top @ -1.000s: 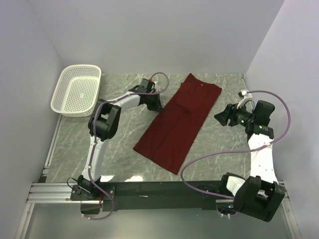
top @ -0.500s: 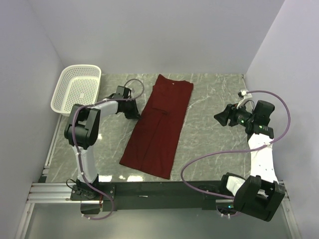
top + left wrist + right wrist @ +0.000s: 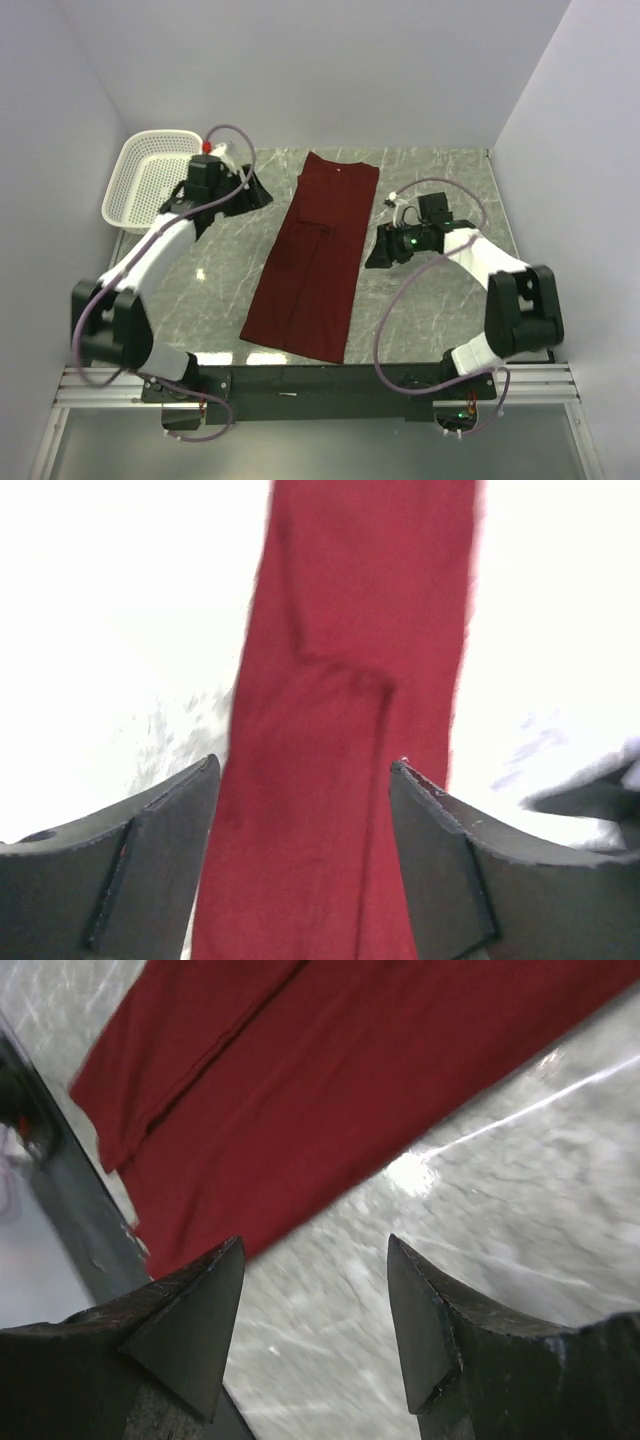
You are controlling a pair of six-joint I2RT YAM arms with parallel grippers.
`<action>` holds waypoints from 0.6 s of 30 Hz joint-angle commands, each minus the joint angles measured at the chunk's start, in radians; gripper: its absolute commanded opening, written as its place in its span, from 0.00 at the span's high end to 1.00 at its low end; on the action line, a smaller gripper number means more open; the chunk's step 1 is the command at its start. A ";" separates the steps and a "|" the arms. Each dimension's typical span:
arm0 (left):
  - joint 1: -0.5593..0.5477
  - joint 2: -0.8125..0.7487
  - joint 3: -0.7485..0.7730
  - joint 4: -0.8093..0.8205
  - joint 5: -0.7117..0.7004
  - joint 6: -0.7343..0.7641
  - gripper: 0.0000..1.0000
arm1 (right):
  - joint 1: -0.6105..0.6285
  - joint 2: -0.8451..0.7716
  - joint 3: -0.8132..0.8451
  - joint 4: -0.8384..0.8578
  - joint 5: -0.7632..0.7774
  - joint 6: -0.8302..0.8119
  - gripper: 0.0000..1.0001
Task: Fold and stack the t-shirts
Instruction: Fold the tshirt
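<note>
Maroon t-shirt (image 3: 315,250) in 1 long strip; both pincers open and empty

Cloth: the t-shirt lies flat on the grey marble-patterned table (image 3: 445,170), folded lengthwise into a narrow band. The collar end is far from the arm bases and the hem end is near them. The band is slightly slanted, with the hem end shifted to the left. 1 fold edge runs down the middle of the lower half.

Left pincer (image 3: 256,190): jaws are spread wide with nothing between them. It points toward the upper part of the t-shirt. The cloth lies to this pincer's right, with bare table between tips and cloth edge in the top view. In its own wrist view (image 3: 305,770) the t-shirt (image 3: 350,630) fills the gap ahead of the 2 fingers, and no contact is visible. The white perforated basket (image 3: 150,190) sits just behind this pincer, on its left side, in the far left corner.

Right pincer (image 3: 375,255): jaws are apart and hold nothing. It is aimed left, with its tips just beside the t-shirt's right edge, about mid-length. In its wrist view (image 3: 313,1245) there is bare marble under the fingers, and the cloth edge (image 3: 300,1070) runs diagonally just ahead. The tips do not touch the table.
</note>
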 commanded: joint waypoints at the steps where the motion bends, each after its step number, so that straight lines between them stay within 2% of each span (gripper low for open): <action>1: 0.012 -0.163 -0.049 0.008 -0.094 0.059 0.25 | 0.033 0.098 0.038 0.101 0.060 0.260 0.34; 5: 0.040 -0.406 -0.152 0.004 -0.141 0.068 0.17 | 0.060 0.176 0.022 0.237 0.138 0.447 0.34; 8: 0.055 -0.520 -0.220 -0.022 -0.123 0.058 0.17 | 0.065 0.219 0.044 0.296 0.148 0.516 0.34; 12: 0.055 -0.614 -0.275 -0.056 -0.094 0.024 0.17 | 0.076 0.326 0.088 0.307 0.157 0.565 0.35; 18: 0.055 -0.695 -0.312 -0.085 -0.079 -0.028 0.17 | 0.096 0.403 0.082 0.337 0.177 0.630 0.39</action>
